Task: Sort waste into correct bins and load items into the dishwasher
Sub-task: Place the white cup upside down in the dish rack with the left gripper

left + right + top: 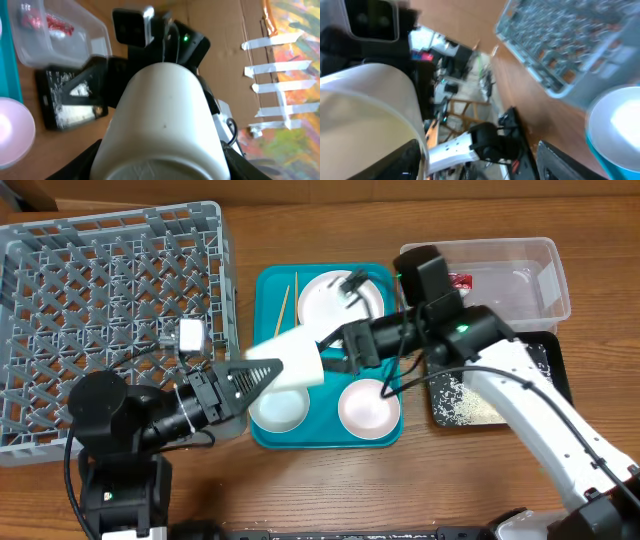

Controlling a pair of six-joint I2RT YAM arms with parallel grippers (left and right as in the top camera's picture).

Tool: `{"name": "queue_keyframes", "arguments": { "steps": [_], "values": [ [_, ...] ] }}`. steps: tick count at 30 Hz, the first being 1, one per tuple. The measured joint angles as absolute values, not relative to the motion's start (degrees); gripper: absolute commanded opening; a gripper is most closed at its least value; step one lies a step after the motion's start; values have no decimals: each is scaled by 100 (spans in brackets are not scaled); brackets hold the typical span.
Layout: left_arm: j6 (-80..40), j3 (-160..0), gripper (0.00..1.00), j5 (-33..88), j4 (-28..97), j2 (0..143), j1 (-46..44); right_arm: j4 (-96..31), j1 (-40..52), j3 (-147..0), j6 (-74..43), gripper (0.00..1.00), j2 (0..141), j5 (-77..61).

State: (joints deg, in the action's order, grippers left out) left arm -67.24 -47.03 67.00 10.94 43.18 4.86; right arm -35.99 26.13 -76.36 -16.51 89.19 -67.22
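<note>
My left gripper is shut on a pale white cup and holds it on its side above the teal tray. In the left wrist view the cup fills the middle, base toward the camera. My right gripper is at the cup's open end. It is open, with the cup's rim between its fingers. A large plate, two chopsticks and two bowls lie on the teal tray. The red-and-white wrapper lies in the clear tub.
The grey dish rack stands at the left, right beside the teal tray. The black tray at the right holds loose rice. The right arm crosses above it. A cardboard wall stands behind the table.
</note>
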Motion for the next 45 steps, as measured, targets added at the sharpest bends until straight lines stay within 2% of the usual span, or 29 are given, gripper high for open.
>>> {"name": "queue_keyframes", "arguments": {
  "steps": [4, 7, 12, 15, 17, 19, 20, 21, 23, 26, 31, 37, 41, 45],
  "values": [
    [-6604, -4709, 56, 6392, 722, 4429, 493, -4268, 2016, -7636, -1406, 76, 8908, -6040],
    [-6381, -4740, 59, 6001, 727, 4698, 565, -4840, 1415, -7620, -1028, 77, 8954, -5581],
    [-5631, -5437, 54, 5649, 1278, 6235, 580, -5262, 1114, -7614, -707, 77, 8954, -5172],
    [-4755, -6707, 53, 5378, 2961, 7078, 607, -5363, 1109, -7612, -589, 78, 8954, -4912],
    [-4244, -7616, 59, 4987, 4259, 7406, 604, -5360, 1107, -7612, -558, 79, 8954, -4805],
    [-3369, -9185, 62, 3935, 6233, 7848, 604, -5382, 1107, -7609, -530, 91, 8954, -4703],
    [-3133, -9572, 63, 3489, 6783, 7924, 604, -5417, 1107, -7609, -523, 98, 8954, -4665],
    [-3000, -9880, 63, 3194, 7303, 8003, 604, -5468, 1109, -7609, -482, 100, 8954, -4589],
    [-2637, -10431, 61, 1859, 8455, 8114, 604, -5688, 1114, -7605, -491, 100, 8954, -4316],
    [-2475, -10506, 61, 926, 9227, 8315, 604, -5854, 1114, -7605, -484, 100, 8954, -3999],
    [-2351, -10501, 57, 82, 9660, 9282, 604, -5955, 1114, -7605, -484, 100, 8954, -3765],
    [-2335, -10460, 55, -196, 9623, 10204, 604, -6036, 1114, -7605, -482, 100, 8954, -3612],
    [-2335, -10449, 47, -244, 9590, 10595, 600, -6055, 1114, -7605, -484, 100, 8954, -3551],
    [-2335, -10449, 47, -244, 9651, 10689, 598, -6066, 1114, -7605, -482, 100, 8954, -3542]
  ]
}}
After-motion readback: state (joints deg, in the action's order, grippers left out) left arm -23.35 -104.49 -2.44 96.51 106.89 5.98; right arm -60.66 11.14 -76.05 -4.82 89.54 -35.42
